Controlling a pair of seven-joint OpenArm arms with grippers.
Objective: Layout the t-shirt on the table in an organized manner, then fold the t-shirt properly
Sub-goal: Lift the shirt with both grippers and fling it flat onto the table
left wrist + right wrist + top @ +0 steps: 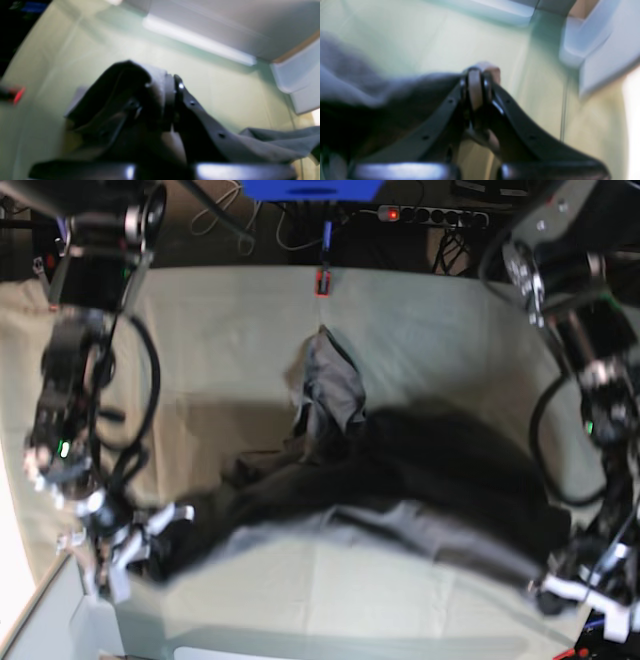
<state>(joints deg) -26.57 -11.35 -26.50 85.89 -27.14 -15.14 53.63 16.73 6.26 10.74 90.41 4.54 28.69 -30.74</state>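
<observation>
Near edge, base view: your right gripper point(128, 552) sits at the near left corner with its jaws closed on one end of the t-shirt point(400, 480). Its wrist view confirms the jaws pinched together, with dark fabric bunched against the fingers point(450, 110). The left gripper point(580, 585) sits at the near right corner. In its wrist view the jaws are closed narrow with cloth clamped and draped over them point(175, 100).

Position: the t-shirt hangs stretched between the two grips across the near half of the tabletop point(220, 340). The span looks lifted and blurred, so contact with the cloth cover below cannot be told. A bunched, lighter grey part trails up the middle toward the far edge, ending just short of the red clamp point(321, 282).

Handling judgement: soft, light, limp fabric with no stiffness. It will sag between grips and drag its trailing part. Layers slip over each other, so a pinch may catch one layer only. Take hold at hems or shoulder seams, where the doubled trim gives the jaws something firmer. You cannot tell from these views which edges are now held.

Layout not yet flat; folding not yet begun.
</observation>
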